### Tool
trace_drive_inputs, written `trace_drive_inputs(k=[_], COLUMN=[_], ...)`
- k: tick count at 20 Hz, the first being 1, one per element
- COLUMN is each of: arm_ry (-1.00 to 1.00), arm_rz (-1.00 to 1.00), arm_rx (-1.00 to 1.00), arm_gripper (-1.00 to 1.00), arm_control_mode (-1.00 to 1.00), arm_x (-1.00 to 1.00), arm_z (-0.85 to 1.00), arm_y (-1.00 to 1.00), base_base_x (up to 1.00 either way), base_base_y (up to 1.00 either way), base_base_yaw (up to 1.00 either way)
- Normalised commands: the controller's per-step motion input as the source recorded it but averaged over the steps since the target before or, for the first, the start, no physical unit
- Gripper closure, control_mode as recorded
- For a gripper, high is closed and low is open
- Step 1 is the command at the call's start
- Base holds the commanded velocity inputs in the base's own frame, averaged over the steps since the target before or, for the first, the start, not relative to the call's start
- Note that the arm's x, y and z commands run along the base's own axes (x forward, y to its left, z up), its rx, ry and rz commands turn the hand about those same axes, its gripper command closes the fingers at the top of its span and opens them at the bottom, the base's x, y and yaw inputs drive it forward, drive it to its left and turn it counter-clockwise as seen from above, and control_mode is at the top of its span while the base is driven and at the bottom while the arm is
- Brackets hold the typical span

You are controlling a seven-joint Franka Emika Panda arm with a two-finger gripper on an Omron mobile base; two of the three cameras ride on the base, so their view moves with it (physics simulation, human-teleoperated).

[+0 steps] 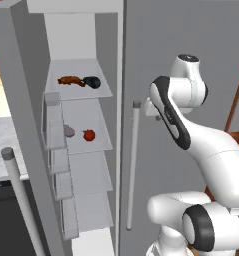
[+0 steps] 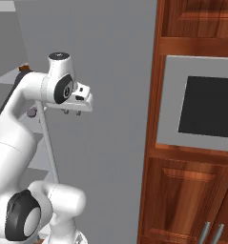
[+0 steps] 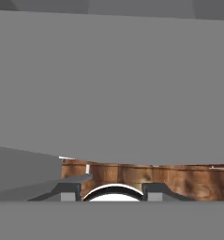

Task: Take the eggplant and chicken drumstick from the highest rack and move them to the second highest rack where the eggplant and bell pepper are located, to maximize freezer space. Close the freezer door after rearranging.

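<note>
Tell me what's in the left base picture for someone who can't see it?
An open freezer has a drumstick and dark eggplant on its top rack. One rack below hold a red pepper and a pale eggplant. The white arm stands right, before a closed door.

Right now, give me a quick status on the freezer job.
Hand open, empty, by the closed right door's handle. Drumstick and eggplant on top rack. Freezer door open, nothing blocking.

arm: glossy white, rounded links | joints: dark grey bands | base: white
</note>
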Motion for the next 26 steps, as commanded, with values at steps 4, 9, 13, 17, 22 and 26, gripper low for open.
trace_drive_inputs(k=[4,9,13,17,22,26], arm_ry=[-0.03,-0.06,0.00,0.00,0.00,0.00], arm_rz=[0.00,-0.03,0.00,0.00,0.00,0.00], arm_rx=[0.00,0.00,0.00,0.00,0.00,0.00], arm_gripper=[-1.00,-1.00,-1.00,-1.00,-1.00,-1.00], arm_control_mode=[-1.00,1.00,1.00,1.00,1.00,1.00], arm_x=[-0.05,-0.06,0.00,0.00,0.00,0.00], arm_z=[0.00,0.00,0.00,0.00,0.00,0.00], arm_y=[0.01,0.00,0.00,0.00,0.00,0.00], base_base_x=[0.00,-0.56,-0.34,0.17,0.22,0.36], base_base_y=[0.00,0.01,0.08,0.28,0.29,0.31], base_base_yaw=[0.00,0.00,0.24,0.28,0.27,0.15])
